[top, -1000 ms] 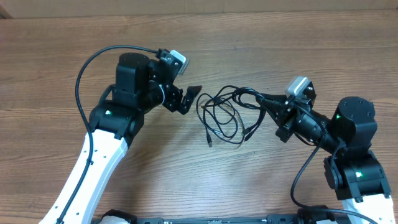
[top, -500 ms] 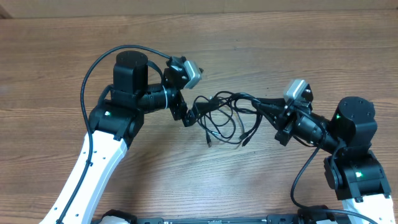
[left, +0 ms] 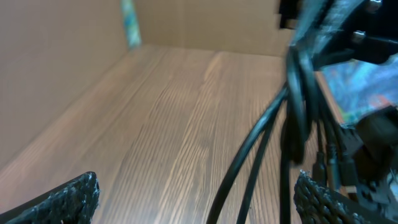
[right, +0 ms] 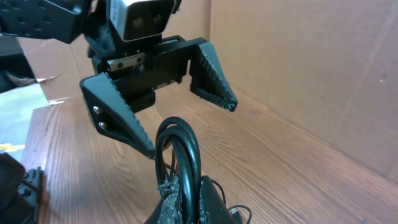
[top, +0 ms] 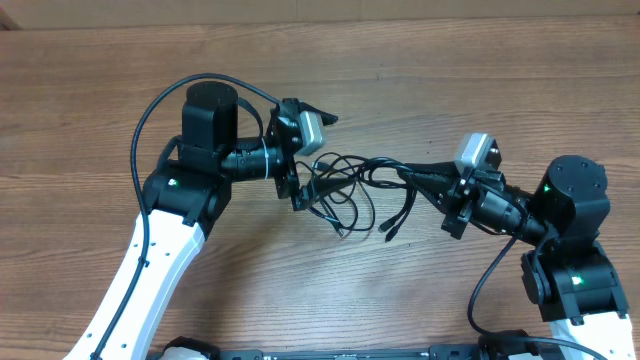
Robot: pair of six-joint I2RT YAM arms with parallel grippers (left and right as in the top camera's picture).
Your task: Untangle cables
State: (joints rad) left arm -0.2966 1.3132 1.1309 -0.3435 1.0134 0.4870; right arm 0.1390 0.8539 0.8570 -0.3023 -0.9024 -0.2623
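Right gripper point(top: 405, 172) pinches the cables point(top: 350, 190); left gripper point(right: 189, 129) gapes nearby.

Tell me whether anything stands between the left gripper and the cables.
Nothing visible does. The left gripper stands open facing the cables directly, and the left wrist view shows strands running between its fingers. The right gripper is shut on their far end.

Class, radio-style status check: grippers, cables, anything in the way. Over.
Left gripper open, cables between its fingers, ungripped. Right gripper shut on cables, bundle tangled. Nothing seen in the way.
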